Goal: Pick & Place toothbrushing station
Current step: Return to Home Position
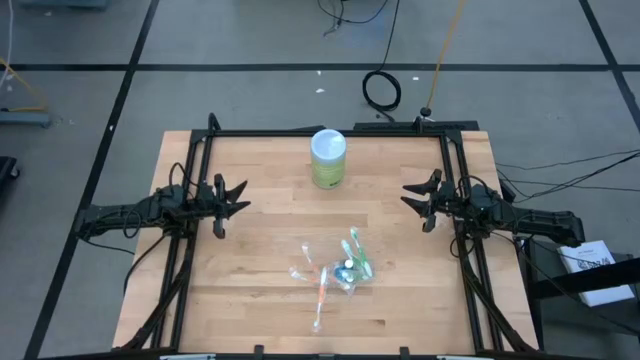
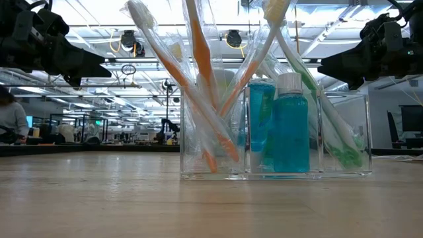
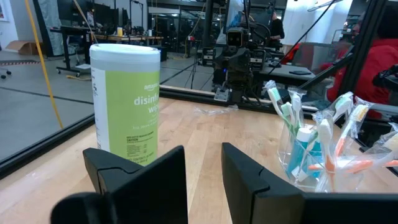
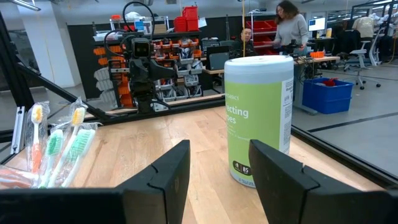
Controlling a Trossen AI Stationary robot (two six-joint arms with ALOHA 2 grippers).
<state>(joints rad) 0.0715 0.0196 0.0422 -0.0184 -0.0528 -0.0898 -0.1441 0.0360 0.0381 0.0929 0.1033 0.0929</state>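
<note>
A clear plastic organizer stands on the table near its front middle, holding several wrapped toothbrushes and a blue bottle. It also shows in the left wrist view. My left gripper hovers open at the table's left side. My right gripper hovers open at the right side. Both are empty and well apart from the organizer. In the wrist views each gripper's fingers stand apart with nothing between them.
A green-and-white canister of disinfecting wipes stands upright at the table's far middle, between the two grippers and beyond them. Black frame rails run along the table's far, left and right edges. People show in the room behind.
</note>
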